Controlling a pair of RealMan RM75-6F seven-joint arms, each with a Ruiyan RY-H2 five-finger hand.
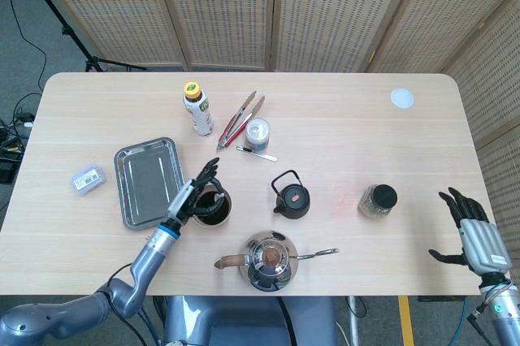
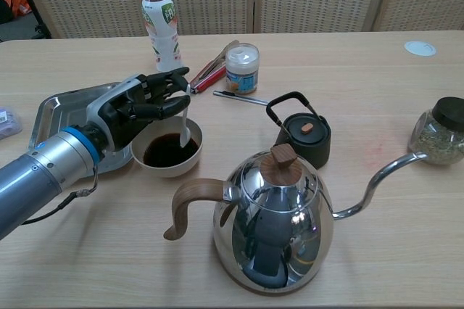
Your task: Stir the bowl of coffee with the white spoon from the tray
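Note:
A white bowl of dark coffee (image 2: 168, 152) (image 1: 213, 208) sits just right of the metal tray (image 1: 148, 179) (image 2: 54, 112). My left hand (image 2: 139, 104) (image 1: 191, 196) hovers over the bowl's left rim and pinches the white spoon (image 2: 185, 124), whose tip dips into the coffee at the bowl's right side. My right hand (image 1: 471, 229) hangs off the table's right front corner with fingers spread and nothing in it; the chest view does not show it.
A steel kettle (image 2: 274, 225) stands in front of the bowl, a small black teapot (image 2: 304, 135) to its right. Behind are a bottle (image 2: 161, 30), tongs (image 2: 214, 67), a small jar (image 2: 241, 68) and a pen (image 2: 239, 98). A lidded glass jar (image 2: 441, 130) sits far right.

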